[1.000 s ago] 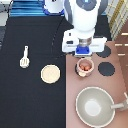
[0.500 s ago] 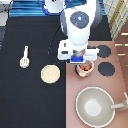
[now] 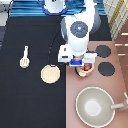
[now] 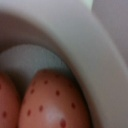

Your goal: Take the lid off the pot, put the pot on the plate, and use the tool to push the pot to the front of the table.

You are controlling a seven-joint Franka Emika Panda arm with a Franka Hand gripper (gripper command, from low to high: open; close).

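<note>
End effector (image 3: 80, 66) sits over pot (image 3: 85, 69) beside black table (image 3: 30, 95).

The arm (image 3: 80, 30) was white and round, with a big grey circle on one joint. A thin black cable ran down beside it. The gripper (image 3: 79, 62) over the pot (image 3: 84, 69) was white with a blue block.
</note>
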